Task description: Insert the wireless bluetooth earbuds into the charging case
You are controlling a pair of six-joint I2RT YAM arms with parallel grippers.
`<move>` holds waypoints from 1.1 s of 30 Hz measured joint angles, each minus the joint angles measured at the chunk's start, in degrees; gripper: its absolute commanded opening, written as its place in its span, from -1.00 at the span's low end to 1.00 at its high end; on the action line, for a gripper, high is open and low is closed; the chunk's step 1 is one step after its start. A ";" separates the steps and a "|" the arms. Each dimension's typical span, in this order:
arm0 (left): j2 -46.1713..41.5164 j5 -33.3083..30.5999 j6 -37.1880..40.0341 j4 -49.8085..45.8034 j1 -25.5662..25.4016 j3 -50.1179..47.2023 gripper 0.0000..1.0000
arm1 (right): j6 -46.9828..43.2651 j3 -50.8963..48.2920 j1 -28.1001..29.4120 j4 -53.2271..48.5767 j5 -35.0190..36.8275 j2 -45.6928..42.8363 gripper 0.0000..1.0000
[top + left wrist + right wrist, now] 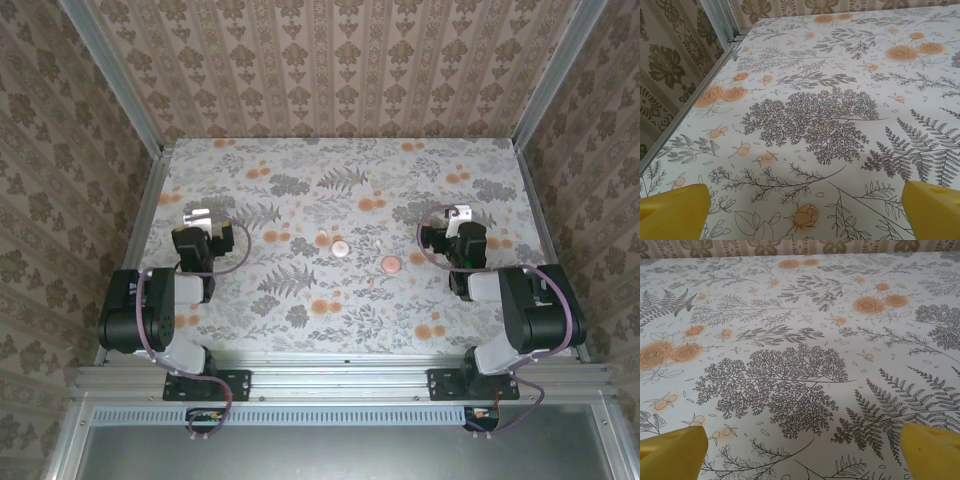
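Two small round pinkish discs, which I take for the charging case, lie mid-table: one (341, 247) left of centre, the other (390, 264) to its right. A tiny whitish earbud (322, 238) rests just left of the first disc. Another whitish speck (380, 246) lies between the discs, too small to make out. My left gripper (197, 216) hovers at the table's left and my right gripper (458, 212) at its right, both well apart from the discs. In the wrist views, each gripper (805, 215) (802, 455) stands open, yellow fingertips (675, 210) (672, 455) wide apart over bare cloth.
The floral tablecloth (340, 190) with printed orange flowers covers the table. Patterned walls and metal frame posts (120, 90) close in the left, right and back. A metal rail (685, 110) runs along the table's left edge near the left arm.
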 measured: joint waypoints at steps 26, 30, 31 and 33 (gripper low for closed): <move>0.00 0.13 0.02 -0.07 0.00 0.00 0.87 | 0.00 0.00 0.00 0.00 -0.02 0.00 1.00; -0.31 0.09 0.90 -0.94 -0.83 0.04 0.71 | -0.04 0.00 0.00 -0.74 -0.24 -0.79 1.00; -0.76 -0.33 1.03 -1.60 -1.31 0.04 0.71 | -0.02 0.02 0.00 -1.64 -0.26 -1.73 1.00; -2.64 -1.53 1.60 -4.70 -2.54 0.59 0.73 | 0.07 0.68 0.00 -5.62 -0.31 -4.68 1.00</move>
